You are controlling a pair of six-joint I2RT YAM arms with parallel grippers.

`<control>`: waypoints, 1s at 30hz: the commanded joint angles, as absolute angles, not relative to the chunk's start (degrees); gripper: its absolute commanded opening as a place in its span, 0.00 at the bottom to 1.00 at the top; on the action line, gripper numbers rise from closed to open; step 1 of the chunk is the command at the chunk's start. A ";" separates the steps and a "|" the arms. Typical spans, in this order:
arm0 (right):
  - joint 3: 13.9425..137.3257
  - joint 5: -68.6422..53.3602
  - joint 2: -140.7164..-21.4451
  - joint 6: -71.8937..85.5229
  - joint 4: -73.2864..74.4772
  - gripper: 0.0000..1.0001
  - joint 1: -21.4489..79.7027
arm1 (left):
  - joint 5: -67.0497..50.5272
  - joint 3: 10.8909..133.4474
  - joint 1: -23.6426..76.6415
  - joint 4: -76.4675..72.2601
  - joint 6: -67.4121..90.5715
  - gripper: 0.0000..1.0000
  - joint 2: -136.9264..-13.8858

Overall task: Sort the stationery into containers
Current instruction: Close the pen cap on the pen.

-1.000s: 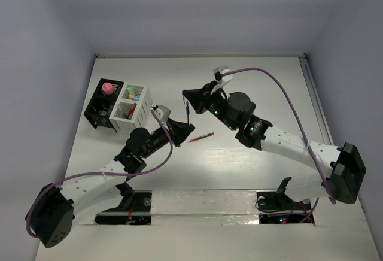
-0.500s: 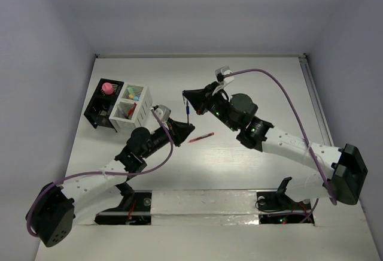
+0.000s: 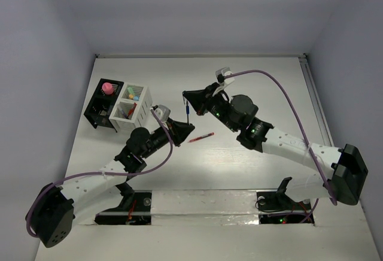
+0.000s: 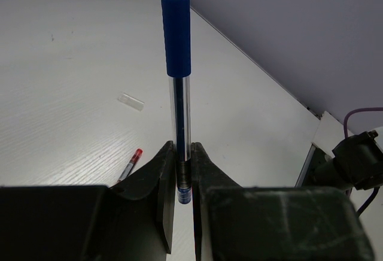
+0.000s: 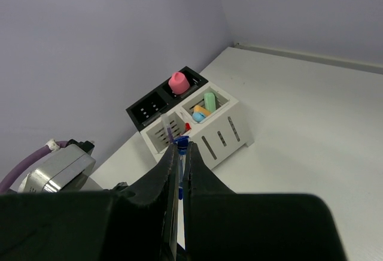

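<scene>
My right hand [image 3: 187, 97] is clamped on the upper end of the blue pen [image 4: 178, 39], which hangs upright in the air at the middle of the top view, well right of the containers. My left hand [image 4: 182, 153] has its fingers on either side of the pen's lower end with only a narrow gap; I cannot tell whether they press on it or merely flank it. That doubt is the danger, I think: if my right hand lets go before the left has a true grip, the pen drops to the counter [image 3: 251, 81], near the red pen [image 3: 201, 136] lying just below it. If both hands hold and one pulls, the slim barrel could twist or slide askew. Held by one end only, it may also swing and miss the white slatted box [image 5: 221, 135] at the upper left, beside the black slotted box [image 5: 149, 111], or knock against the box's wall.
</scene>
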State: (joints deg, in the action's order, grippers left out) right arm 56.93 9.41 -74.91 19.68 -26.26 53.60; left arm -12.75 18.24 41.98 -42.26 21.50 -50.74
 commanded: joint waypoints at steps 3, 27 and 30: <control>56.77 10.72 -73.57 18.20 -30.15 0.00 53.35 | -13.36 17.84 42.19 -46.32 21.71 0.00 -49.74; 56.87 11.43 -71.54 17.05 -28.48 0.00 51.77 | -12.83 18.11 42.19 -45.62 21.62 0.00 -49.75; 56.78 10.20 -72.33 17.92 -28.65 0.00 51.77 | -13.09 18.37 42.19 -45.79 21.80 0.00 -50.27</control>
